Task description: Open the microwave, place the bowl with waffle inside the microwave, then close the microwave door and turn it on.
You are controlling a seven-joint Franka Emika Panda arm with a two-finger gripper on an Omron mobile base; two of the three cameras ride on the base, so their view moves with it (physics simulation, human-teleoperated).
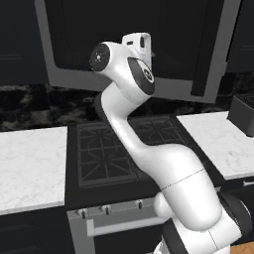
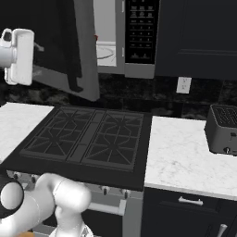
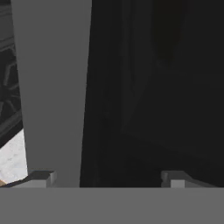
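One wide dark glass microwave door in a grey frame (image 2: 60, 46) stands swung open, its grey edge (image 3: 52, 87) directly ahead of the pincer (image 3: 107, 178). The pincer is spread wide, apparently gripping nothing. One light grey microwave interior (image 2: 106, 37) lies open beyond the door.

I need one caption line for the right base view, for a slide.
Microwave door swung open above the black gas stove, light interior exposed, the arm's hand raised beside the door, toaster on the right counter.

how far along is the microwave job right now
The microwave door stands swung open, so opening looks done, and a red rim shows inside the microwave, possibly the bowl, though I can't confirm it. In hand: the open gripper faces the door's dark glass and grey frame at close range, apparently to push it. Left: closing the door and pressing the button panel.
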